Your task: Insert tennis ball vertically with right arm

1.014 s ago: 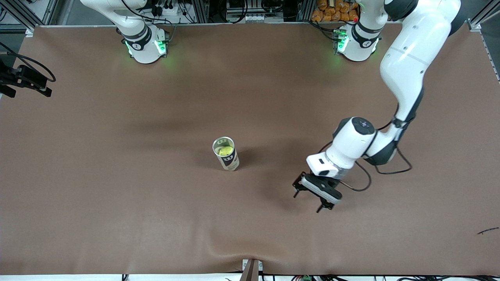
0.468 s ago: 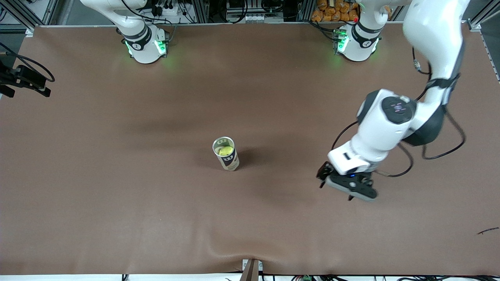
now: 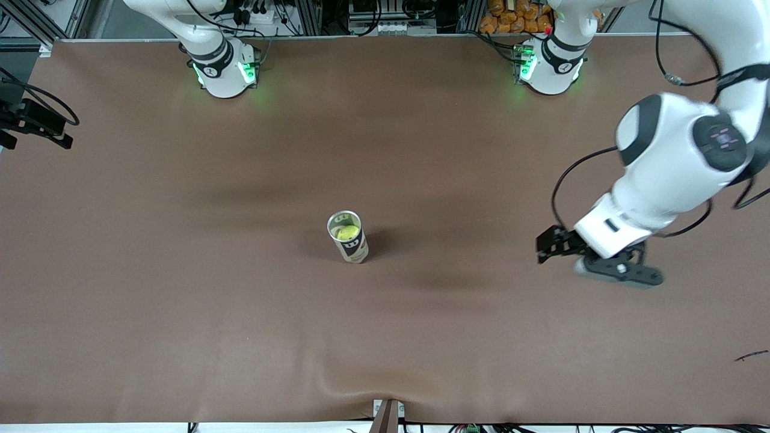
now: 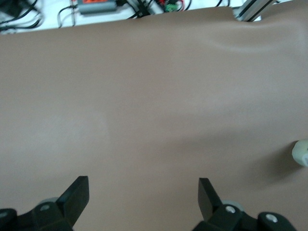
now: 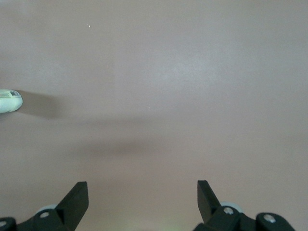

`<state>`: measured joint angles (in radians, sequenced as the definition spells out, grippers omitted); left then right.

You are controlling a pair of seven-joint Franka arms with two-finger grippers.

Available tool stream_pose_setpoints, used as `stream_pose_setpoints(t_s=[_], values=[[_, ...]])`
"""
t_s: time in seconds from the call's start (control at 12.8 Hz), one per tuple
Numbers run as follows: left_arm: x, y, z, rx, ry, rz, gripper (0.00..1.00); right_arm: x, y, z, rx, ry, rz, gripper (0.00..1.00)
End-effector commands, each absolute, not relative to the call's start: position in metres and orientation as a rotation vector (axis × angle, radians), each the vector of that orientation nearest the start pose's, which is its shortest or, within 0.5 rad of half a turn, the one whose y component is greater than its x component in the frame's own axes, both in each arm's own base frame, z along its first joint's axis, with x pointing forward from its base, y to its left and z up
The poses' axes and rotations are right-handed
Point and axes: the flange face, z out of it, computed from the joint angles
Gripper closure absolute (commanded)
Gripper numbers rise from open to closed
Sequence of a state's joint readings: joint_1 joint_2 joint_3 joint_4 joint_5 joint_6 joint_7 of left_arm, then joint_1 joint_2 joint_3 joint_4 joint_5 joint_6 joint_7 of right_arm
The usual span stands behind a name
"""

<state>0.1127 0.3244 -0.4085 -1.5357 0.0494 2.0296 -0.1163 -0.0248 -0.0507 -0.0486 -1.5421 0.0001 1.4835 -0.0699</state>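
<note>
A tennis ball can (image 3: 353, 246) stands upright near the middle of the brown table (image 3: 180, 270). A yellow-green tennis ball (image 3: 346, 233) sits inside its open top. My left gripper (image 3: 601, 264) hangs open and empty over bare table toward the left arm's end, well away from the can. In the left wrist view the left gripper (image 4: 143, 185) is open over bare table, with the can (image 4: 301, 153) at the picture's edge. In the right wrist view my right gripper (image 5: 142, 190) is open and empty above bare table, with the can (image 5: 9, 101) small and distant.
A black part with a cable (image 3: 33, 123) shows at the table's edge at the right arm's end. A small dark scrap (image 3: 752, 356) lies near the front corner at the left arm's end. A bracket (image 3: 388, 415) sits at the front edge.
My left arm has risen and swung away from the can toward its own end of the table, with its gripper still open. The can and the ball have not moved.
</note>
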Motion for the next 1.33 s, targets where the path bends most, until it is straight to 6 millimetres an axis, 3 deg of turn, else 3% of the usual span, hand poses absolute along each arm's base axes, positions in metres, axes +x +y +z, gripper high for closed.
stream_pose_setpoints(t_s=[0.0, 0.31, 0.62, 1.01, 1.25], values=[[0.626, -0.143, 0.547, -3.220, 0.204, -0.196, 0.00, 0.528, -0.046, 0.663, -3.152, 0.021, 0.001, 0.00], [0.606, -0.102, 0.598, -3.179, 0.133, -0.154, 0.00, 0.528, -0.061, 0.661, -3.137, 0.101, -0.003, 0.00], [0.580, -0.055, 0.616, -3.129, 0.012, -0.021, 0.00, 0.529, -0.038, 0.663, -3.125, 0.314, 0.005, 0.00], [0.539, -0.043, 0.632, -3.112, -0.018, 0.020, 0.00, 0.528, -0.038, 0.663, -3.143, 0.185, 0.005, 0.00], [0.528, -0.038, 0.639, -3.114, -0.035, 0.037, 0.00, 0.528, -0.040, 0.663, -3.145, 0.134, 0.005, 0.00]])
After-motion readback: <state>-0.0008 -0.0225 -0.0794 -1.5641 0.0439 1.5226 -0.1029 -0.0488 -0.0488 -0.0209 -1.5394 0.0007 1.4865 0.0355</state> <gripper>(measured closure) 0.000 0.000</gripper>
